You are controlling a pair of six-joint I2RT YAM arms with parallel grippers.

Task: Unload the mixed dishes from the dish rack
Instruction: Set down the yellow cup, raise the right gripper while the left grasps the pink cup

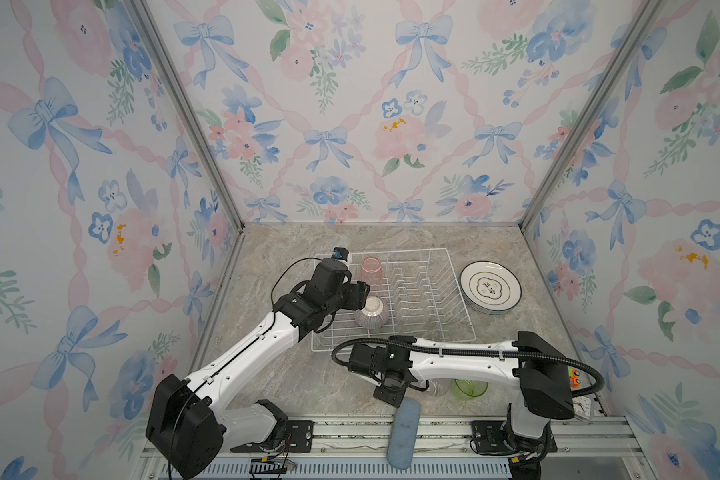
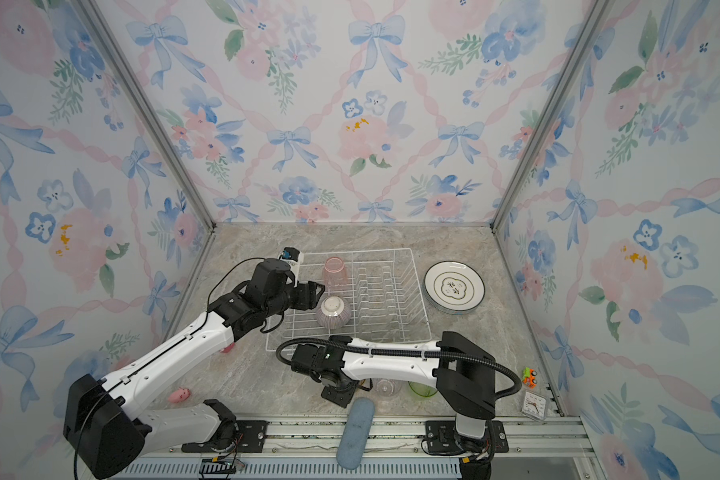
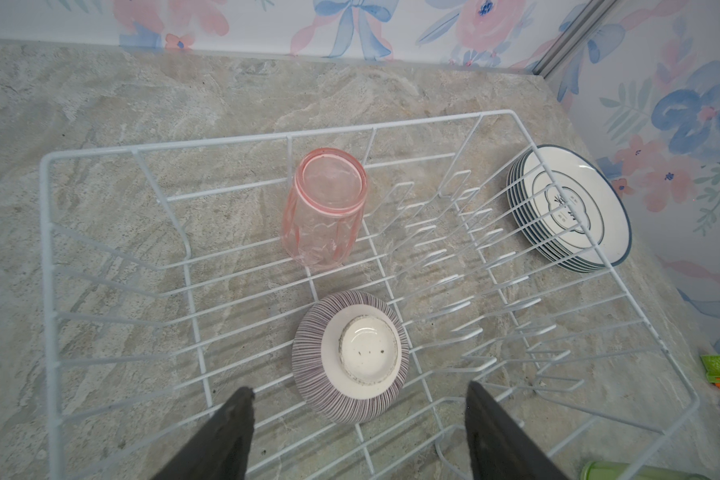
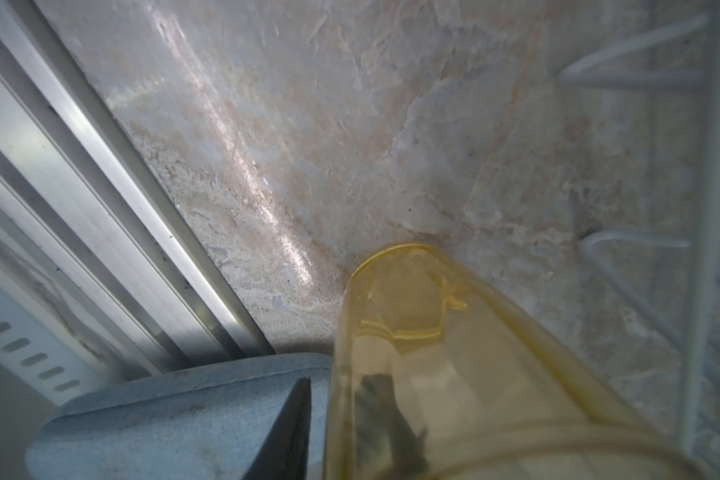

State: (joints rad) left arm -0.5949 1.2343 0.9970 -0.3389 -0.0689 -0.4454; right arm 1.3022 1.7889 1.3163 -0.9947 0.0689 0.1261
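Left of centre in a top view, the left pincer [image 1: 362, 293] is spread and hangs over the upturned bowl [image 3: 350, 357] in the rack [image 3: 46, 249], with the pink tumbler [image 3: 325, 208] just above it in frame. Best to drop straight, straddle the bowl's sides and close softly, since the glaze likely slips. Lower centre, the right pincer [image 4: 339, 386] straddles the wall of the yellow tumbler [image 4: 433, 353], whose base seemingly sits on the surface [image 1: 391, 237] by a blue pad [image 1: 404, 432]; pinching or loose, cannot tell, so pull straight up to avoid tipping it. Rightward, the clear tumbler [image 1: 437, 388], green tumbler [image 1: 470, 388] and stacked plates [image 1: 490, 286] sit on the marble-look surface, floral walls around.
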